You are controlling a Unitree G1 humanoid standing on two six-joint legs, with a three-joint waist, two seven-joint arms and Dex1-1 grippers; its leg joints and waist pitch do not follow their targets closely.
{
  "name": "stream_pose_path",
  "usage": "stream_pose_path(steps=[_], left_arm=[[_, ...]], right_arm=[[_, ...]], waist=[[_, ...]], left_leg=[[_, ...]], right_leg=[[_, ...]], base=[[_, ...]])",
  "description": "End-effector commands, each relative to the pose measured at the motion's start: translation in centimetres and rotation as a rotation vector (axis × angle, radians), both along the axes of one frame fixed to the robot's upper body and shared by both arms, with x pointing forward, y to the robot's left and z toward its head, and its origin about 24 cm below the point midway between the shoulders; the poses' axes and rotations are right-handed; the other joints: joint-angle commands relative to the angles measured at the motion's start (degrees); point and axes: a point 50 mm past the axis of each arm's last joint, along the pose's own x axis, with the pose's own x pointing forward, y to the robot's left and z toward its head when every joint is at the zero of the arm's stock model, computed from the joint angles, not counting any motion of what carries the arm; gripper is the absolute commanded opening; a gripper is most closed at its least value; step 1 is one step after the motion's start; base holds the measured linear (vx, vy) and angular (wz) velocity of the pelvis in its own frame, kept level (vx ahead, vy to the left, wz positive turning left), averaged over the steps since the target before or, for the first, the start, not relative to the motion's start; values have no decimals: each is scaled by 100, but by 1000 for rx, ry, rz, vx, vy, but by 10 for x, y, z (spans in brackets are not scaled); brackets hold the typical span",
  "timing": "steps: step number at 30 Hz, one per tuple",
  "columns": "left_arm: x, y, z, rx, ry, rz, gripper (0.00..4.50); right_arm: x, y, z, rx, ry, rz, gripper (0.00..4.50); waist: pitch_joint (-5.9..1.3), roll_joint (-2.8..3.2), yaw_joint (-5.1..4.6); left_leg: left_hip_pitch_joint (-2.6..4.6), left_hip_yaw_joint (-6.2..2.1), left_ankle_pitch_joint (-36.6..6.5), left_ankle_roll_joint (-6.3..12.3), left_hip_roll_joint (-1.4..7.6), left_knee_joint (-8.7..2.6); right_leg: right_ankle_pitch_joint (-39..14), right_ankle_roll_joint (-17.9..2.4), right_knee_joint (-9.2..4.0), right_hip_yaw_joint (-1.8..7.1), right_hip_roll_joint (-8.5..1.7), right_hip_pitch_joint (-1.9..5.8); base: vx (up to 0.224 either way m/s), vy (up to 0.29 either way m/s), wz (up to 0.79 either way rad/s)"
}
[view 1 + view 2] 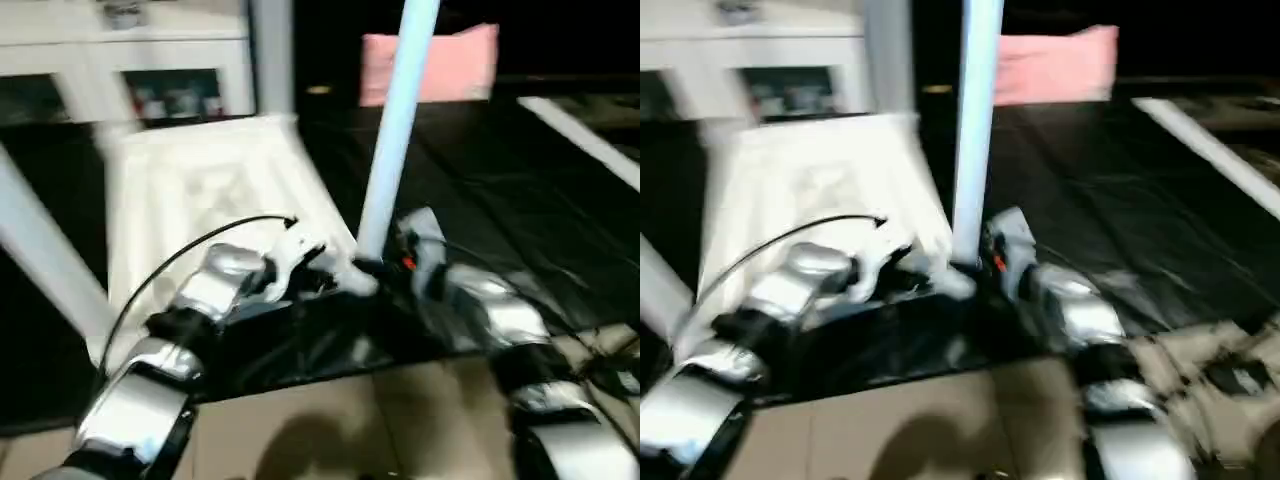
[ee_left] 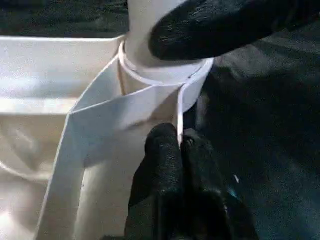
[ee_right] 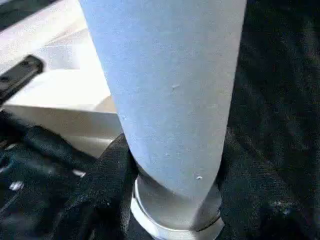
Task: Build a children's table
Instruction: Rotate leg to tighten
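The children's table top [image 1: 210,190] lies upside down on a black mat, ribbed underside up. One white leg [image 1: 395,150] stands upright in the near right corner socket [image 2: 165,75]. My right gripper [image 1: 385,265] is shut on this leg just above the socket, one black finger [image 3: 107,192] on each side of the tube. My left gripper [image 2: 179,142] is shut on the thin rim of the top, right beside that socket. Three more legs rise from the top: one at the left [image 1: 35,250], two at the back [image 1: 272,50].
A flat white strip [image 1: 585,145] lies on the black mat [image 1: 500,200] at the right. A pink pillow [image 1: 430,65] and a white cabinet with glass doors [image 1: 150,60] stand at the back. Beige floor tiles [image 1: 350,420] begin at the mat's near edge.
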Motion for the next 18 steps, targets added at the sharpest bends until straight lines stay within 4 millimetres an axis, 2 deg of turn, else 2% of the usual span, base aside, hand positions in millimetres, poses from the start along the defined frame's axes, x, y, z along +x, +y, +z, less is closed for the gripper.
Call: stream_pose_path(steps=[1, 2, 3, 4, 6, 8, 9, 10, 11, 12, 13, 15, 17, 18], left_arm=[[6, -22, 20, -25, -129, -79, 0], [5, -21, 20, -10, -139, -98, 0], [5, -19, 19, 2, -147, -118, 0], [5, -18, 19, 8, -151, -126, 0], [4, -17, 19, 19, -158, -137, 0], [5, -15, 18, 32, -163, -137, 0], [7, -9, 16, 58, -184, -130, 0], [7, -8, 16, 64, -189, -126, 0], [8, -5, 16, 71, -196, -121, 0], [8, -5, 16, 71, -196, -121, 0], [10, -2, 16, 80, -212, -112, 0], [15, 7, 17, 105, -252, -53, 0], [17, 11, 19, 98, -273, -24, 0], [18, 11, 20, 90, -280, -13, 0]], right_arm=[[-15, 45, -13, 60, 99, 124, 204], [-15, 44, -12, 67, 94, 117, 260], [-15, 40, -12, 69, 85, 104, 274], [-15, 38, -12, 69, 81, 92, 274], [-15, 35, -12, 59, 73, 76, 293], [-15, 30, -13, 45, 63, 66, 309], [-18, 17, -12, 41, 55, 51, 322], [-19, 14, -11, 49, 57, 48, 322], [-21, 11, -10, 61, 60, 44, 322], [-21, 11, -10, 61, 60, 44, 345], [-23, 4, -10, 53, 48, 44, 345], [-26, -12, -5, 56, -11, 23, 357], [-29, -20, 0, 75, -51, 19, 366], [-30, -23, 2, 83, -66, 19, 394]], waist=[[-328, -17, 7], [-335, -13, -4], [-350, 7, 1], [-348, 12, 5], [-361, 24, 4], [-351, 22, 16], [-354, 29, 28], [-360, 27, 28], [-373, 24, 55], [-373, 24, 55], [-382, 38, 77], [-380, -1, 115], [-405, -12, 134], [-429, -18, 150]], left_leg=[[-17, 16, -1486, 290, -18, -337], [-21, 14, -1483, 298, -10, -341], [-45, 0, -1444, 312, 18, -363], [-46, -12, -1457, 317, 40, -379], [-32, -26, -1469, 316, 95, -417], [-18, -13, -1503, 310, 106, -430], [-28, -19, -1438, 317, 107, -439], [-35, -16, -1413, 315, 116, -446], [-29, -14, -1322, 335, 129, -455], [-29, -14, -1322, 335, 129, -455], [-19, -7, -1244, 344, 134, -455], [-40, 17, -1138, 391, 119, -453], [-87, 16, -1014, 413, 114, -447], [-121, 10, -798, 449, 120, -437]], right_leg=[[-3544, 60, -747, 157, -356, 273], [-3524, 53, -741, 150, -358, 287], [-3384, 21, -718, 159, -369, 317], [-3303, -2, -709, 162, -373, 316], [-2893, -222, -652, 197, -383, 320], [-2788, -338, -622, 226, -384, 310], [-2662, -394, -603, 249, -380, 328], [-2578, -417, -580, 268, -383, 333], [-2344, -533, -530, 304, -386, 338], [-2344, -533, -530, 304, -386, 338], [-2235, -601, -507, 329, -393, 336], [-2249, -543, -514, 349, -376, 353], [-2165, -556, -475, 357, -388, 389], [-1913, -589, -429, 372, -395, 406]], base=[[0, 0, 0], [0, 0, 0], [0, 0, 0], [0, 0, 0], [0, 0, 0], [0, 0, 0], [0, 0, 0], [0, 0, 0], [0, 0, 0], [0, 0, 0], [0, 0, 0], [0, 0, 0], [0, 0, 0], [0, 0, 0]])
